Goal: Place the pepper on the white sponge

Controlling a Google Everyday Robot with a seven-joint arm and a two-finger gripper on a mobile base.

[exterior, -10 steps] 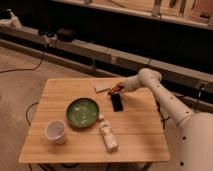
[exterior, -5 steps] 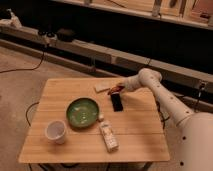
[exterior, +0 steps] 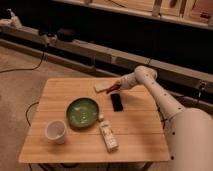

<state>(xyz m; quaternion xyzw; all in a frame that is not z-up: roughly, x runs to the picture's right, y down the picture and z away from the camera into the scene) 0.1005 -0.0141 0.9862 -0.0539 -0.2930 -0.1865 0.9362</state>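
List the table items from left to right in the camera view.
White cup → green plate → white sponge → black slab. The gripper, shut on the pepper, is over the sponge's right end.

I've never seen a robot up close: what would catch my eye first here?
The big white arm reaching in from the right stands out. Its gripper is shut on a red pepper right by the white sponge, near the far edge of the table. Next comes the green plate mid-table.
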